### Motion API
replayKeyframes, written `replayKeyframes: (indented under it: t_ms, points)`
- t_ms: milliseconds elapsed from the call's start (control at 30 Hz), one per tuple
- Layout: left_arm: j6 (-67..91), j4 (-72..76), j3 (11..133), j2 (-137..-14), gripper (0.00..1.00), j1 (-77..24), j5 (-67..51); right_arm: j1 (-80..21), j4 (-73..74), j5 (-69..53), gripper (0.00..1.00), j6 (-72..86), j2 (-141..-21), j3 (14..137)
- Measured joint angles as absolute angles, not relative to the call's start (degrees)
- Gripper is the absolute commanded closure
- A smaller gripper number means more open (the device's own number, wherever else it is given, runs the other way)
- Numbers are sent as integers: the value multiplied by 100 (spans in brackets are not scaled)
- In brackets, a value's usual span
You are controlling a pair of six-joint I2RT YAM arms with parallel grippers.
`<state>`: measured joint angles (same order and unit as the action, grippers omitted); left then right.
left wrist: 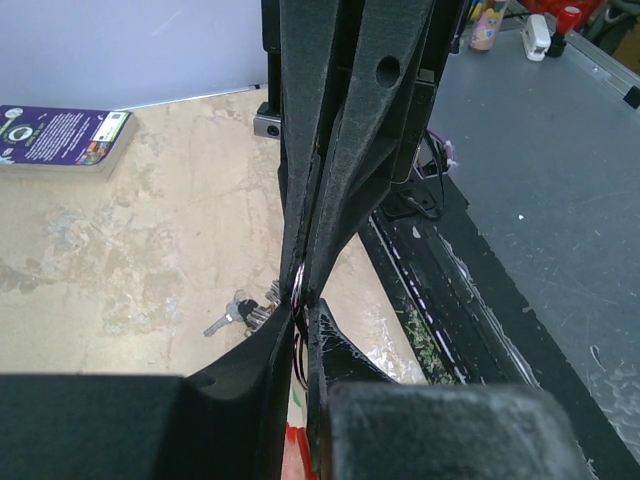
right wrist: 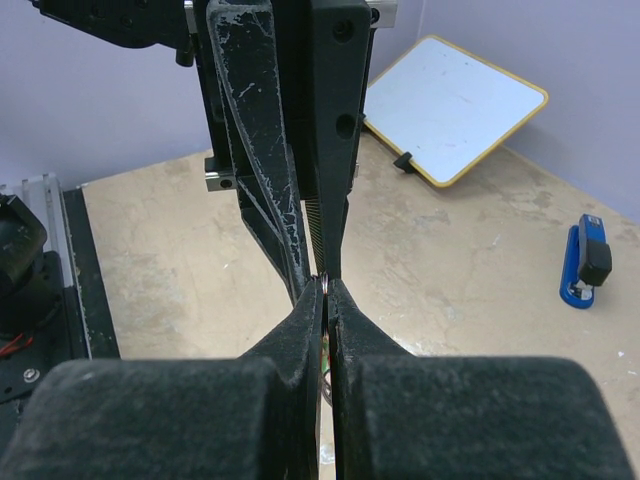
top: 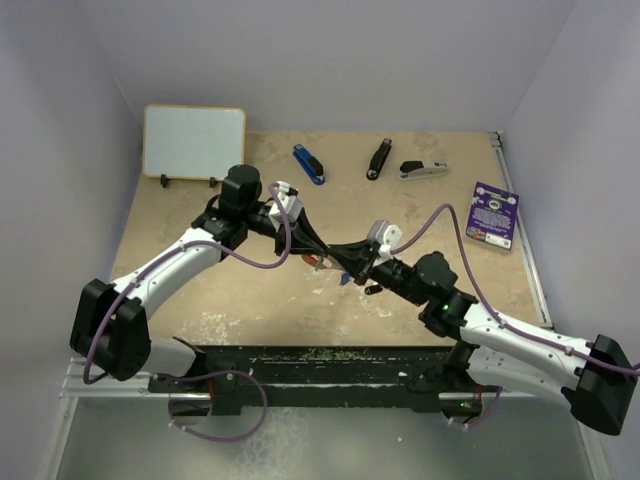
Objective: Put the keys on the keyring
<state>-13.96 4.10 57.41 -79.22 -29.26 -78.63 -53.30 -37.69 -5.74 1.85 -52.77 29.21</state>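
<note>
My left hand [left wrist: 303,314] has its fingers pressed almost together, pinching the thin wire of the keyring [right wrist: 324,284]. My right hand [right wrist: 326,292] meets it tip to tip and is closed on the same ring, so the ring sits between the two hands, above the tabletop [left wrist: 150,250]. The red fob [top: 316,262] lies on the tabletop beneath the left hand.

I judge the ring to be light, stiff and springy, and slick enough to twist out of a narrow pinch. It is best held across its flat coil, away from the split end. The keys should be taken by their plastic heads, since the blades are thin and smooth.

The fingers hide the ring's split, and I cannot tell how many keys are already threaded. One of the keys [left wrist: 240,312], dark-headed, shows just beyond the left hand's tips. I cannot tell whether it hangs or lies on the tabletop.
</note>
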Motion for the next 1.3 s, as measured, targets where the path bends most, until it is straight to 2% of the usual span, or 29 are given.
replayKeyframes:
  t_ms: [100,333,467,533,900,1000,1033,1200,1300]
  points:
    - [-1341,475,5741,-7933,83,-2923,-7872,-5330,-3900,-574,100,200,-5288,2871]
    - [-1184,668,5741,-7972,82,-2939,-7948,-5332,-4132,-576,100,213,-5293,2860]
    - [-1020,812,5741,-7977,86,-2939,-7940,-5332,-4252,-572,100,270,-5374,2860]
    - [-945,906,5741,-7977,96,-2939,-7935,-5332,-4313,-567,100,309,-5402,2860]
    - [-692,1157,5741,-7977,97,-2939,-7881,-5330,-4368,-497,100,366,-5378,2860]
    - [-663,1157,5741,-7977,97,-2943,-7841,-5332,-4342,-429,89,403,-5306,2860]
    - [-672,1149,5741,-7977,97,-2950,-7815,-5334,-4261,-379,82,445,-5240,2860]
    - [-1120,869,5741,-7975,97,-3096,-7607,-5380,-3791,-82,74,523,-4928,2864]
    - [-1387,690,5741,-7970,97,-3146,-7502,-5408,-3485,64,66,565,-4812,2904]
